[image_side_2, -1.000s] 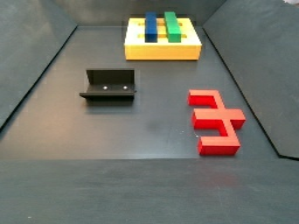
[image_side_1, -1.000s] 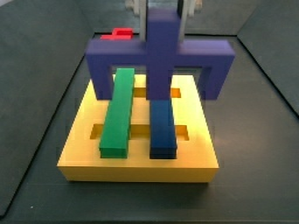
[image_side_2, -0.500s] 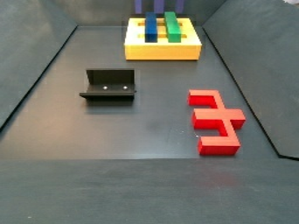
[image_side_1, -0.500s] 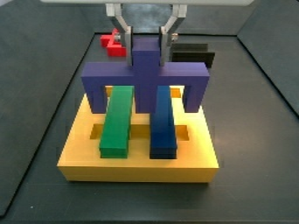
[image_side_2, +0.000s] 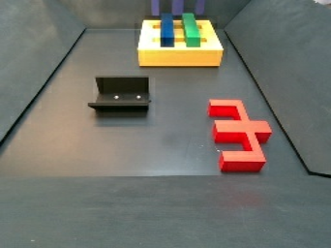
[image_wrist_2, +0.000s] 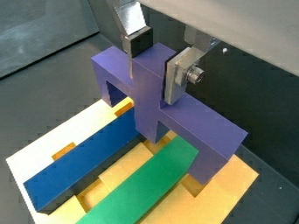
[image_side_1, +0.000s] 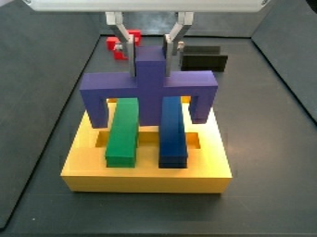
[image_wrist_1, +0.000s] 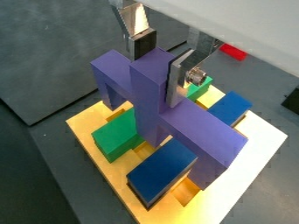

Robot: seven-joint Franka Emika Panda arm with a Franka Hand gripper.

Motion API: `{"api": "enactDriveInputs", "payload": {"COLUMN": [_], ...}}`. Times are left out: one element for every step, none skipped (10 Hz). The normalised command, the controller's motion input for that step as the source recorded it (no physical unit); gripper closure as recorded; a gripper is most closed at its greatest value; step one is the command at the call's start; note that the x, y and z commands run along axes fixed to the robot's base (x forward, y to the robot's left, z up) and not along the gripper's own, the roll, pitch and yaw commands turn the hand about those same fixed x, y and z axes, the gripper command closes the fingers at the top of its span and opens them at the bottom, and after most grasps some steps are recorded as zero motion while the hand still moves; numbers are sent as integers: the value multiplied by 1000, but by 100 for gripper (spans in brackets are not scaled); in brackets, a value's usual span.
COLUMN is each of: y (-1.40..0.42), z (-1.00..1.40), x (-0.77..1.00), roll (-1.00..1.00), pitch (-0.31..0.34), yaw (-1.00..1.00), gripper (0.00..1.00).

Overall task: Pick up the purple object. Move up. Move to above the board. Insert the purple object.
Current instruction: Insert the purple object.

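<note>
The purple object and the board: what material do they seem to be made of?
The purple object, held in the end effector above the board, looks like matte plastic or painted wood: flat even colour, crisp edges, no glare. The board appears the same, yellow, with a slightly smoother top that catches soft light. The pictures cannot settle which material it is.

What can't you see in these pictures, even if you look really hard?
- Whether the purple object's legs will fit into the board's slots: in a side view they are still above the board.
- The claw: cut off by the picture's top edge in a side view.
- The fixture's underside: it faces down.
</note>
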Motion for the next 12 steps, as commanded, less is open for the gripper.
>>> {"api": "enactDriveInputs", "payload": {"y": [-34, 0, 0, 0, 0, -40, -40, -37, -26, -57, -60, 0], "z": [-77, -63, -91, -109, -134, -166, -191, -209, -183, -131, -86, 0], "x": [0, 0, 0, 0, 0, 0, 0, 14, 0, 0, 131, 180], "roll": [57, 49, 31, 46, 63, 73, 66, 60, 43, 11, 0, 0], "pitch": [0, 0, 0, 0, 0, 0, 0, 0, 0, 0, 0, 3], "yaw": [91, 29, 0, 0, 0, 9, 0, 3, 0, 0, 0, 0], "gripper": [100, 100, 100, 100, 100, 100, 100, 100, 100, 100, 100, 100]}}
